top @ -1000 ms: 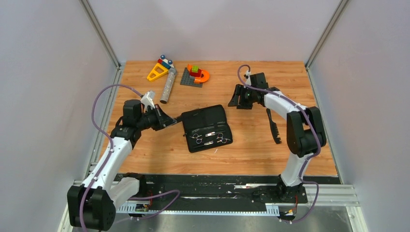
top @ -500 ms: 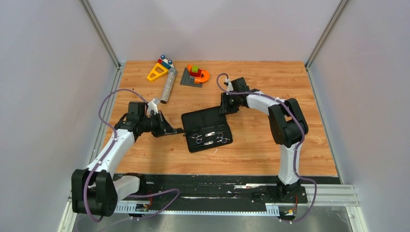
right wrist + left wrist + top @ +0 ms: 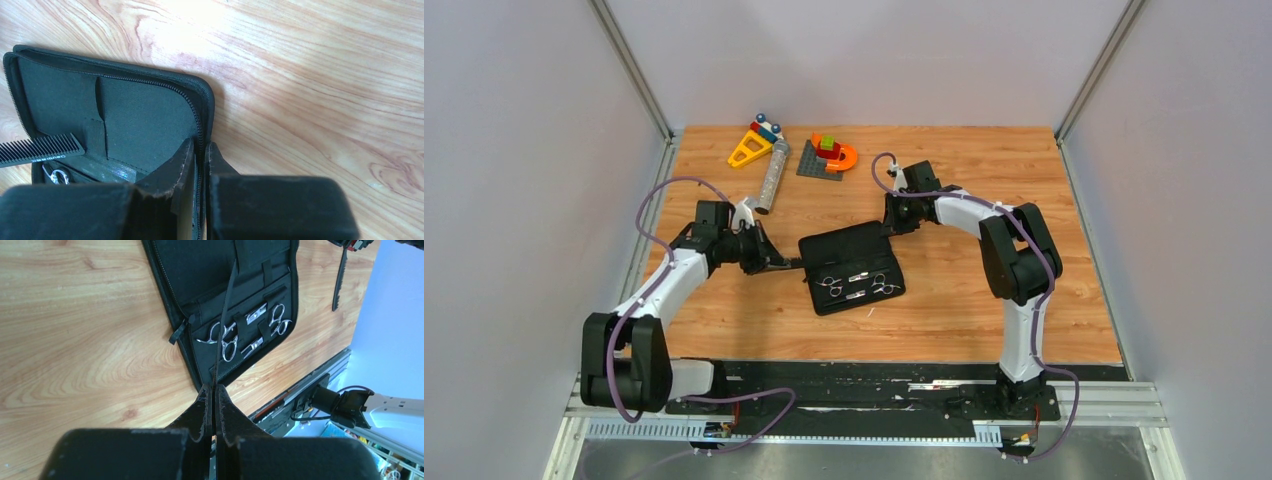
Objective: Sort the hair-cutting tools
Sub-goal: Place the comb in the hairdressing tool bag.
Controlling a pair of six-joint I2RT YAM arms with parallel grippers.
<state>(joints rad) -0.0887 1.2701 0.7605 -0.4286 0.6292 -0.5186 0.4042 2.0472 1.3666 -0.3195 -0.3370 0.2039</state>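
The case (image 3: 842, 243) lies open near the middle of the table (image 3: 944, 180), lining up, and both arms have come in at it from either side. The left gripper (image 3: 776, 263) is clamped tight on one end of the comb (image 3: 794, 263); from its wrist camera the two fingers (image 3: 202, 405) meet with only the thin spine of the comb (image 3: 227, 305) between them, and the comb runs out level over the case's left edge and across its lining. Whether it touches the fabric I can't tell. The right gripper (image 3: 892, 222) is at the case's far right corner, and its own camera shows its fingers (image 3: 182, 160) nearly together with the zippered rim of the case (image 3: 150, 120) pinched between them. The comb's free end (image 3: 40, 149) shows there too, toothed and with small lettering on it, over the pocket side of the lining. Two scissors sit strapped into the near half of the case, one (image 3: 829, 285) on the left and one (image 3: 884, 284) on the right (ring handles showing, blades tucked under the bands). The short comb (image 3: 340, 280) lies on bare wood well to the right of the case; from above the right arm hides it. At the back left stand a grey cylinder (image 3: 770, 180) and toy blocks (image 3: 754, 145), apart from all this.
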